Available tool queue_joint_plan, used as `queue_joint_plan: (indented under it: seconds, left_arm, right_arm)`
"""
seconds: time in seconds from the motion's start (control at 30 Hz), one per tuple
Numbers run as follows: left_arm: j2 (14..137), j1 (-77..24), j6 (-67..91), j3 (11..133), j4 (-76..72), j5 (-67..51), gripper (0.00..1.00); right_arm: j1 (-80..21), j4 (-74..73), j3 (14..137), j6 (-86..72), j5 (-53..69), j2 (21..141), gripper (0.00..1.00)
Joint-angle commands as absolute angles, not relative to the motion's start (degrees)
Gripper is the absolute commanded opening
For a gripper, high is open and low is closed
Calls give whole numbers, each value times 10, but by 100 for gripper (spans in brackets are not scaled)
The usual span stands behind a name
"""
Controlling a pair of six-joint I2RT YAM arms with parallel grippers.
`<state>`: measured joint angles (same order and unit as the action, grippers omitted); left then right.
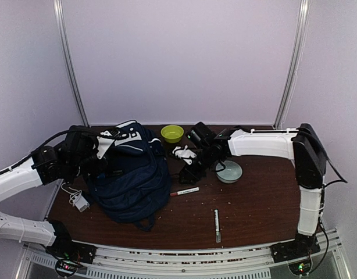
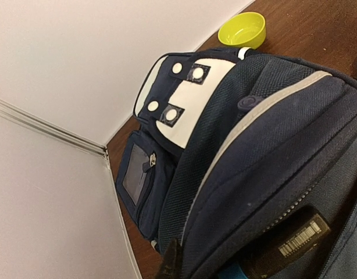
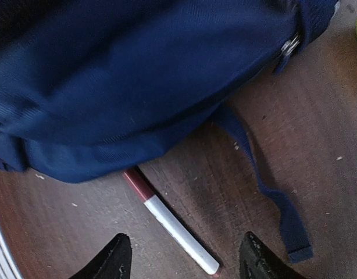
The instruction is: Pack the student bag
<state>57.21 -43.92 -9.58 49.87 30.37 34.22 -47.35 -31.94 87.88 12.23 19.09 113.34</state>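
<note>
Dark wooden tabletop point(image 1: 254, 203) between pale walls carries the student bag point(image 1: 132, 180) on its left half, white patch panel toward the back wall. My left gripper point(image 1: 103, 152) is pressed together at the bag's upper left edge; whether it pinches fabric I cannot tell. My right gripper point(image 3: 185, 241) hangs spread and empty over a red-capped white marker point(image 3: 167, 224) beside the bag.

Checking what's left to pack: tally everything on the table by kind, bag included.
Student bag: 1
Bowls: 2 (lime bowl, grey dish)
Pens: 2 (red-capped marker, pale pen)
White charger with cable: 1
Total: 6
Not counted: white clump near the lime bowl, too unclear to name.
</note>
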Motion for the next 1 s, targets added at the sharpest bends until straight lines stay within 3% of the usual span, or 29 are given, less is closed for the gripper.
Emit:
queue_joint_plan:
  seconds: [0.0,0.27,0.53,0.6,0.67,0.73,0.97]
  left_arm:
    - [547,-431,-90,532,268,379,0]
    - [552,-431,-84,523,259,358,0]
    - [563,-431,-83,526,262,362,0]
    - [562,-431,-82,526,258,359,0]
    - [563,-431,-85,529,256,351,0]
    - [567,-431,-89,533,257,349,0]
    - [578,-430,-84,533,252,335,0]
  right_arm:
    - [-479,-402,909,210,168,1168,65]
    - [-499,-431,951,241,107,1239,66]
    - [-514,-458,959,258,71,1268,59]
    - [-516,-462,946,254,68,1266,49]
    - [-516,-467,931,248,65,1261,26]
    - [-516,-463,911,244,66,1248,14]
    - [-518,-416,815,221,71,1160,0]
